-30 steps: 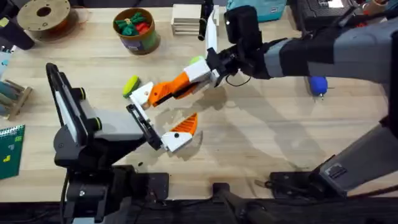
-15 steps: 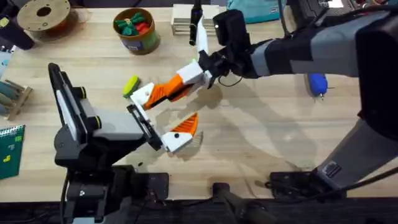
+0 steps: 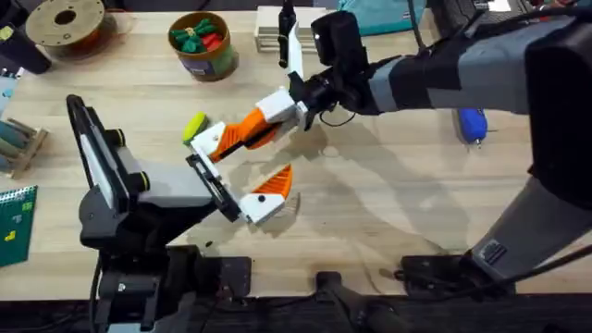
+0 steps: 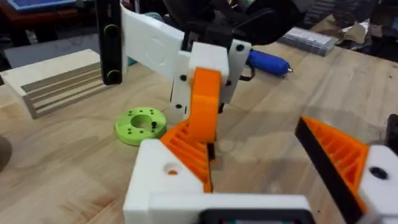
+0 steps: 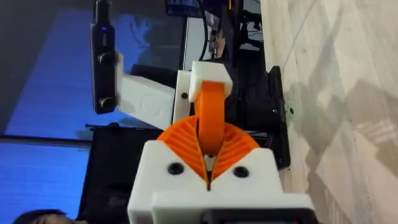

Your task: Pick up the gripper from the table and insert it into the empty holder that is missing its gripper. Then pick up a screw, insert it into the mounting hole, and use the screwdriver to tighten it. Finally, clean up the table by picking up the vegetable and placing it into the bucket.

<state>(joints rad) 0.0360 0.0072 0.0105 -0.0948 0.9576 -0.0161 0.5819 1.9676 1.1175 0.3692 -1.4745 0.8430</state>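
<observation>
Overhead view: the right gripper [image 3: 242,132] reaches in from the right, clenched on the orange wedge [image 3: 228,139]. It holds the wedge against the white holder block [image 3: 205,139], which is 1 jaw of the left gripper [image 3: 257,159]. The left gripper is spread wide, and its other jaw, with its own orange finger, lies nearer the robot. The yellow vegetable [image 3: 193,125] lies on the table just beside the holder block, on its far side. The green tub [image 3: 205,63], with red and green toys inside, stands well apart at the far edge. The blue screwdriver [image 3: 473,124] lies untouched far to the right. Left wrist view: the wedge [image 4: 186,149] sits on the holder block [image 4: 155,186], with the right gripper's orange fingers coming down onto it. A flat green disc [image 4: 140,124] lies on the table beyond. Whether the wedge is fully seated cannot be told. Right wrist view: the 2 white finger bases meet at a seam, with the ribbed pads closed round an orange piece. The task looks to be in step 1, the insertion. The screw, the tightening and moving the vegetable to the tub are not yet done.
</observation>
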